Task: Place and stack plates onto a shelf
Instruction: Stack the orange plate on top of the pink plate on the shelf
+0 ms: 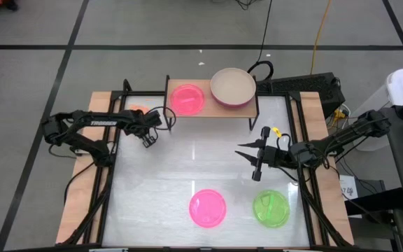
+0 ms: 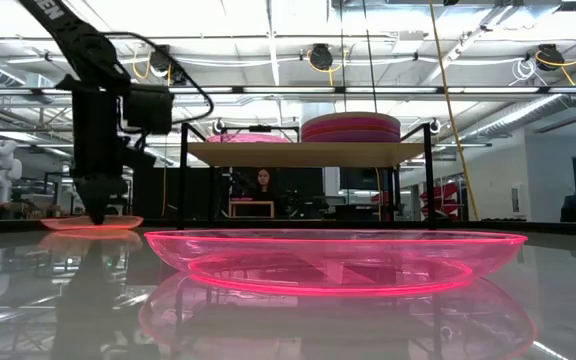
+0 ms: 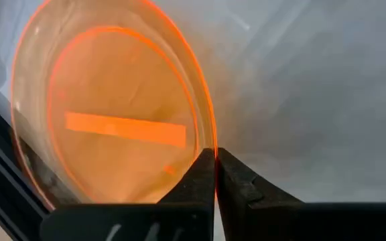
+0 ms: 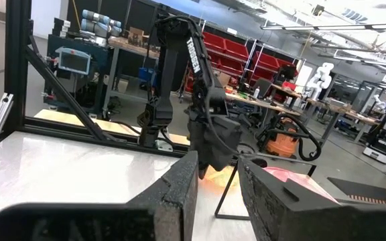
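Observation:
The shelf (image 1: 212,110) stands at the table's far edge. On its left half lies a translucent pink plate (image 1: 187,99); on its right half is a stack of plates topped by the beige one (image 1: 233,86), which the low view shows as a layered stack (image 2: 350,128). Another translucent pink plate (image 1: 208,208) and the green plate (image 1: 271,208) lie flat near the near edge. The orange plate (image 3: 106,114) lies left of the shelf, mostly hidden under my left arm in the high view. My left gripper (image 3: 214,157) is shut on it. My right gripper (image 1: 252,163) hovers open over the table's right half. My left gripper pinches the orange plate's rim (image 3: 211,137) between its two fingertips (image 3: 203,175), coming from above and pointing down. In the low view the plate (image 2: 93,222) sits level at the table surface under the gripper; whether it is lifted clear I cannot tell.
The shelf's black legs (image 1: 252,120) and the black frame rails (image 1: 110,150) along the table's left and right sides stand close to the arms. The white tabletop (image 1: 194,161) between the shelf and the two near plates is bare. A person sits in the room behind the shelf (image 2: 264,182).

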Robot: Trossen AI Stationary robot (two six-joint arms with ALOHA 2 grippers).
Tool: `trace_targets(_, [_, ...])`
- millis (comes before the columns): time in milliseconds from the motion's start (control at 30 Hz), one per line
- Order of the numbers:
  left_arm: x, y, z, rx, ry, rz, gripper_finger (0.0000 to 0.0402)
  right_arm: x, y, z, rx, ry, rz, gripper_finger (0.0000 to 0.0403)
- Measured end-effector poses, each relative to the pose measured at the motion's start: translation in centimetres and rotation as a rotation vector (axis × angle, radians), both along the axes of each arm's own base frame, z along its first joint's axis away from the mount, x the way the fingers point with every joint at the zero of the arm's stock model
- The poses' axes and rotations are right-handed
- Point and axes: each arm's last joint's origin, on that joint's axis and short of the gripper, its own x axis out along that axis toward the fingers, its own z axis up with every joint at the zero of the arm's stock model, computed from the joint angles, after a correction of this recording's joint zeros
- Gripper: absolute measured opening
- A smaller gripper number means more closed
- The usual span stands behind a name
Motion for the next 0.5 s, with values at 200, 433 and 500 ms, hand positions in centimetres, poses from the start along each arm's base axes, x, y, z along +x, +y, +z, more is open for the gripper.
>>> trace_targets(200, [-0.2, -1.3, 2.1, 0.063, -0.108, 0.023, 0.0002, 0.0, 0.0, 0.0, 0.005, -0.001, 0.0, 0.0091])
trace_targets(433, [-1.3, -2.4, 5.0, 0.133, -0.28, 0.06, 0.0001, 0.0, 0.0, -0.1, 0.003, 0.004, 0.0, 0.0091])
trace_targets(500, [-1.7, -2.5, 5.7, 0.164, -0.324, 0.074, 0.0001, 0.0, 0.0, -0.1, 0.003, 0.005, -0.001, 0.0091])
